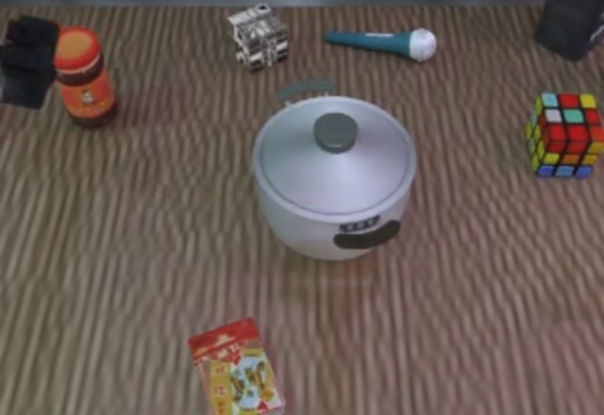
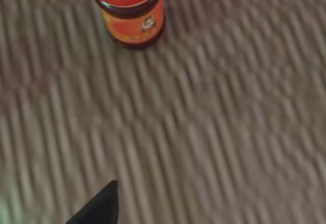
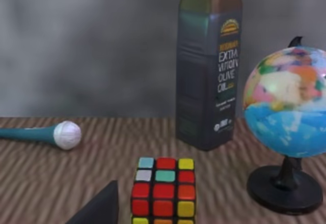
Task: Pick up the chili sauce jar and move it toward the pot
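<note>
The chili sauce jar [image 1: 83, 77], with an orange-red lid and label, stands upright at the table's far left. In the left wrist view the jar [image 2: 132, 15] is still well ahead of the one dark fingertip [image 2: 104, 203] that shows. My left gripper [image 1: 28, 57] hovers just left of the jar, open and holding nothing. The silver-grey pot [image 1: 332, 177], with a domed lid and dark knob, sits mid-table to the jar's right. My right arm is out of the top view; one of its fingertips [image 3: 104, 206] shows beside the colour cube [image 3: 164, 191], holding nothing.
A black-and-white cube [image 1: 257, 36] and a teal microphone [image 1: 382, 42] lie behind the pot. A colour cube [image 1: 564, 135] is at the right and a dark olive-oil bottle [image 1: 574, 9] at the back right. A globe [image 3: 286, 107] stands next to the bottle. A red card pack [image 1: 236, 370] lies at the front.
</note>
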